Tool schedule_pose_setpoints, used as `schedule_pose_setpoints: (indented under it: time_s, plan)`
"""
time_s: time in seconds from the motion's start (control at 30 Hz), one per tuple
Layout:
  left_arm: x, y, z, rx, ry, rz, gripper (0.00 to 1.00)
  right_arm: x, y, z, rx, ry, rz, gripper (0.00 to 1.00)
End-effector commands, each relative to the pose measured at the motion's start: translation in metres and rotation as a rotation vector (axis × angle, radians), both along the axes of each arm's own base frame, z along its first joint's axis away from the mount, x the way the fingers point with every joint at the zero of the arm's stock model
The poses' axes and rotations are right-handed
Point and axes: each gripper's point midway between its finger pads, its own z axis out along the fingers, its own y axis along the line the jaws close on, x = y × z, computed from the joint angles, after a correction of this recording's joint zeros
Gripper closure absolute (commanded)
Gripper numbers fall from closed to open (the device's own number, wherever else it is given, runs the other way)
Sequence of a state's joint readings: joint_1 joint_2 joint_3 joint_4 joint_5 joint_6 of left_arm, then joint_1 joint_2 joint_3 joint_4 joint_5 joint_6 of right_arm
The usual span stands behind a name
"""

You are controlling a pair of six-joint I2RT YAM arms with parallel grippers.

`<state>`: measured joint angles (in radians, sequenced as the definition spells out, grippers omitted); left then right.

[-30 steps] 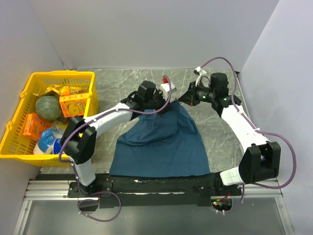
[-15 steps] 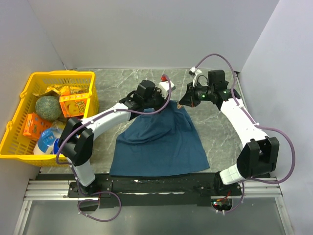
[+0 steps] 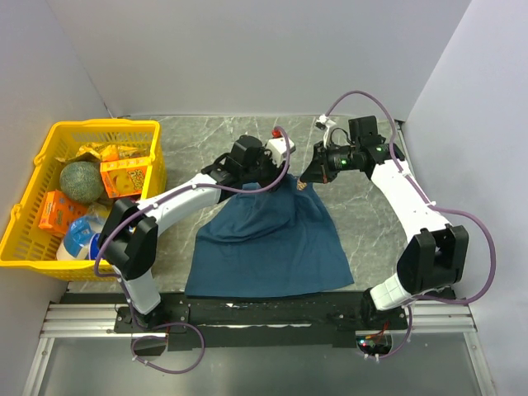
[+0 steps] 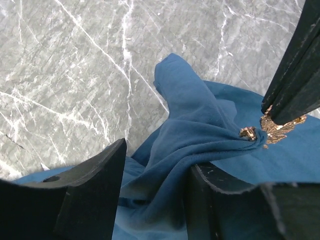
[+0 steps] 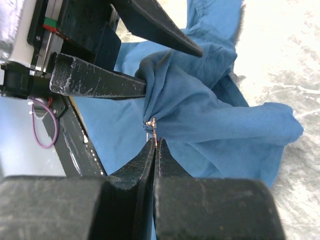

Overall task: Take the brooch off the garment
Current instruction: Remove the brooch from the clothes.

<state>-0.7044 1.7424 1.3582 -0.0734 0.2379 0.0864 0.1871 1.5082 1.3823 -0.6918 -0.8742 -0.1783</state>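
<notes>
My right fingers (image 5: 167, 167) pinch the gold brooch (image 5: 152, 129) at their tips, plain in their wrist view; the left wrist view shows my left fingers (image 4: 95, 185) parted, the shirt (image 4: 200, 115) fold between them.

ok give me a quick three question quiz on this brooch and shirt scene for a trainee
1. True or false: the right gripper is shut on the brooch.
2. The garment is: A red, B teal-blue, C white.
3. Fill in: the left gripper has its jaws ____ about a bunch of the garment.
Key: 1 true; 2 B; 3 open.
</notes>
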Motion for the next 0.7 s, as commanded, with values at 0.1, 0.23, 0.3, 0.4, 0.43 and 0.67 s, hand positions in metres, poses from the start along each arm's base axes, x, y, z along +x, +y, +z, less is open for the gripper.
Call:
schedule_pose_setpoints:
  time_s: [0.1,0.23,0.3,0.4,0.43,0.67]
  plan:
    - [0.000,-0.005,0.031,-0.055,-0.042,-0.046,0.60,0.000,0.000,0.019,0.020,-0.068,0.003,1.00]
    - [-0.013,-0.015,0.028,-0.080,0.001,-0.129,0.83,0.005,-0.001,0.019,0.012,-0.077,-0.020,1.00]
    - [-0.022,-0.020,0.028,-0.094,0.023,-0.182,0.98,0.008,-0.002,0.019,0.006,-0.088,-0.030,1.00]
    - [-0.040,-0.026,0.034,-0.123,0.055,-0.277,0.99,0.020,-0.006,0.020,-0.019,-0.133,-0.074,1.00]
    - [-0.047,-0.027,0.040,-0.137,0.052,-0.308,0.99,0.023,-0.007,0.020,-0.023,-0.139,-0.087,1.00]
    - [-0.072,-0.032,0.056,-0.206,0.106,-0.419,0.99,0.046,-0.007,0.025,-0.035,-0.208,-0.160,1.00]
